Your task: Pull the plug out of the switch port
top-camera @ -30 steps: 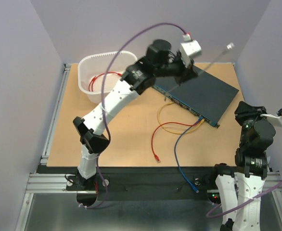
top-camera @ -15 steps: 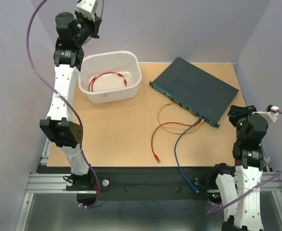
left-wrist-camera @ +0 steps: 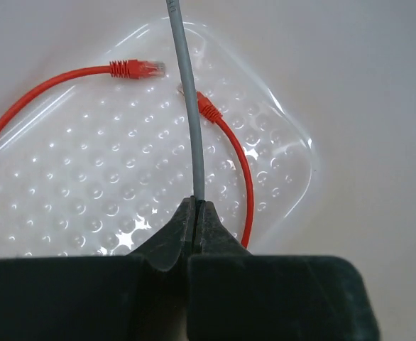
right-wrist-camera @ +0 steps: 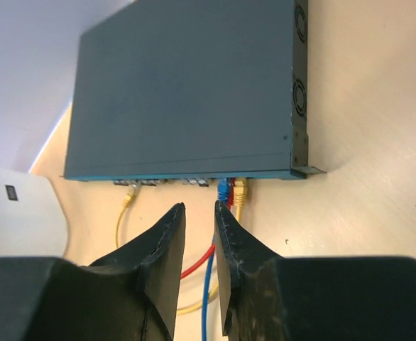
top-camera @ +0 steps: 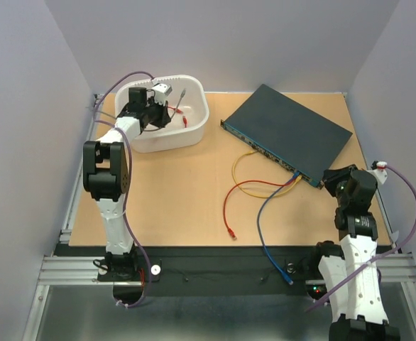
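Right wrist view: the blue plug [right-wrist-camera: 224, 190] sits in the switch [right-wrist-camera: 187, 92], near one end of the port row, with a yellow plug [right-wrist-camera: 241, 188] touching its right side. It lies just ahead of my right claw [right-wrist-camera: 198, 215], a shade right of the gap. That claw stands slightly spread and holds nothing.

The switch lies slantwise toward the far right corner of the desk [top-camera: 179, 192], its long axis running far-left to near-right and its ports facing the near edge. My right arm is much the nearer. My left claw [left-wrist-camera: 196, 207] pinches a grey cable [left-wrist-camera: 187, 92] over the white tub [top-camera: 172, 145], well apart.
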Robot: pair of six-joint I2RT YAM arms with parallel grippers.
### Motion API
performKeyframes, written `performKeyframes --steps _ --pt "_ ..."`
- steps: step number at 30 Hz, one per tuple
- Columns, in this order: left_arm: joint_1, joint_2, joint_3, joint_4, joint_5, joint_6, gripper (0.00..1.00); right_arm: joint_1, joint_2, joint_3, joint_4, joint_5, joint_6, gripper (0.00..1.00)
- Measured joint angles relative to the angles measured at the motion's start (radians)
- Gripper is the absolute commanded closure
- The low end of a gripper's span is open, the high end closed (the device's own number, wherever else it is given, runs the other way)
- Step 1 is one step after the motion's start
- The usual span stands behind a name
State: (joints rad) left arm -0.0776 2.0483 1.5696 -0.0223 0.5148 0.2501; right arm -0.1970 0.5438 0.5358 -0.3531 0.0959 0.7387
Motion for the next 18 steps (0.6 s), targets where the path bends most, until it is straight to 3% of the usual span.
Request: performKeyframes --steps 3,4,6,7,11,18 --pt "-0.005 0.029 0.027 0.024 -0.035 0.008 1.00 0.000 0.020 -0.027 0.014 -0.019 0.003 0.69" --pt "-0.006 0.050 0.051 0.031 -0.050 0.011 0.89 0.000 0.027 -0.034 0.017 -0.027 0.005 0.68" --pt "-0.008 0.079 0.077 0.042 -0.071 0.015 0.52 0.000 0.034 -0.045 0.026 -0.040 0.009 0.64" --pt "-0.009 0.084 0.080 0.043 -0.076 0.022 0.05 0.000 0.034 -0.050 0.030 -0.048 0.010 0.62" --pt "-0.015 0.095 0.080 0.033 -0.104 0.023 0.01 0.000 0.050 -0.074 0.069 -0.075 0.020 0.56" --pt "-0.025 0.013 0.080 0.009 -0.158 -0.006 0.01 0.000 0.151 -0.159 0.182 -0.166 0.061 0.55"
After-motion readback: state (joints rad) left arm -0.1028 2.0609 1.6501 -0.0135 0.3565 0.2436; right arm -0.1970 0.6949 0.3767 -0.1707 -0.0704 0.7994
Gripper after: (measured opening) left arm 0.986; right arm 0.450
